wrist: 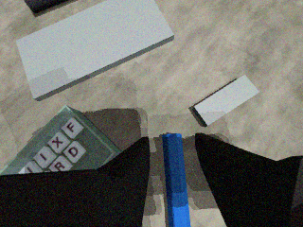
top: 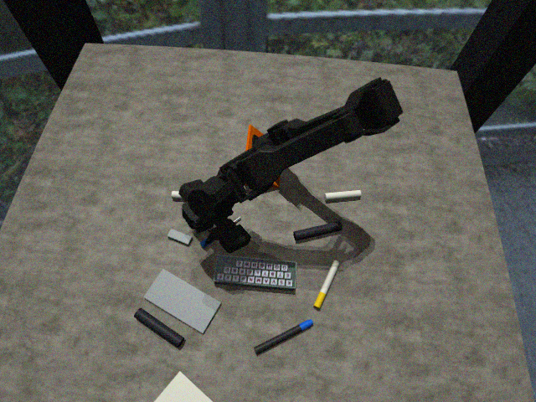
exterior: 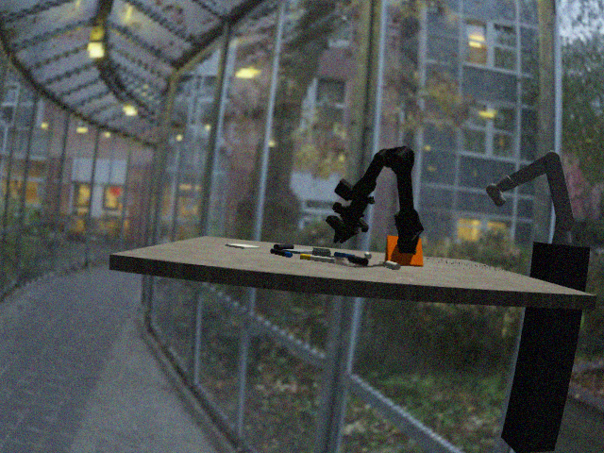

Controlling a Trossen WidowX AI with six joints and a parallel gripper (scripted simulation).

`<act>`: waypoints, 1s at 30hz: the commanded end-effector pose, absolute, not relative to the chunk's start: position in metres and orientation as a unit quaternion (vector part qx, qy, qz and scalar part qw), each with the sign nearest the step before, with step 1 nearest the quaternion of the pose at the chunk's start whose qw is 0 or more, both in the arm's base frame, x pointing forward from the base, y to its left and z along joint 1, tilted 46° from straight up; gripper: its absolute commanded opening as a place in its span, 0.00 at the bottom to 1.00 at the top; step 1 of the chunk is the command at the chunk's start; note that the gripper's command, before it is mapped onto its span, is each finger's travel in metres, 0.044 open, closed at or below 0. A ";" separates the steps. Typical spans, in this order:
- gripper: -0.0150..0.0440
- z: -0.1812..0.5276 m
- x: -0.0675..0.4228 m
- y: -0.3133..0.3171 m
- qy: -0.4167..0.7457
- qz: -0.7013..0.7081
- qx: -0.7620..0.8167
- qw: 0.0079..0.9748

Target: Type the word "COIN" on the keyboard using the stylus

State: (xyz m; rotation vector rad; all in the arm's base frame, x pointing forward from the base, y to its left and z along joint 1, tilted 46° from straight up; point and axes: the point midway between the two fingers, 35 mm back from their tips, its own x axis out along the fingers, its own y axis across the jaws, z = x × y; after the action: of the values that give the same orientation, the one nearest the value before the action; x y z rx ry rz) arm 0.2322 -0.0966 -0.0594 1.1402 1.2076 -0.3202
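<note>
The black parallel-jaw gripper points down at the desk with its jaws apart; the slim blue stylus lies between the two fingers, with a clear gap on either side, so nothing is clamped. In the wrist view the stylus runs lengthwise between the dark fingers, resting on the mottled grey-brown table top.

In the top view the blue end and the pale tip of the stylus show beside the gripper, just above the upper-left corner of the small dark-green keyboard with white keys. The keyboard's corner also shows at the left in the wrist view, bearing the letters F, X, D and R.

A small pale grey block lies just left of the gripper. A larger flat grey rectangular slab lies left of the keyboard, with a black cylinder beside its lower edge.

Further out lie a white marker with a yellow end, a dark marker with a blue cap, a dark cylinder, and a white cylinder. The black arm reaches back to an orange base block.
</note>
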 end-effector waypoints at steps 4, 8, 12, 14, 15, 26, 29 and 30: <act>0.51 -0.063 0.231 -0.092 0.537 -0.143 0.504 0.661; 0.51 -0.065 0.231 -0.091 0.537 -0.143 0.505 0.661; 0.51 -0.066 0.231 -0.090 0.537 -0.143 0.505 0.661; 0.51 -0.067 0.231 -0.089 0.537 -0.143 0.505 0.661; 0.51 -0.067 0.231 -0.088 0.537 -0.143 0.505 0.661; 0.51 -0.071 0.231 -0.085 0.537 -0.143 0.505 0.661; 0.51 -0.072 0.231 -0.084 0.537 -0.143 0.505 0.661; 0.51 -0.073 0.231 -0.083 0.537 -0.143 0.505 0.661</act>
State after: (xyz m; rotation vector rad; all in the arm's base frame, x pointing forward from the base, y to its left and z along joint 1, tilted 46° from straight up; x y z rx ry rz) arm 0.2324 -0.0858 -0.0702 1.1405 1.2072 -0.3195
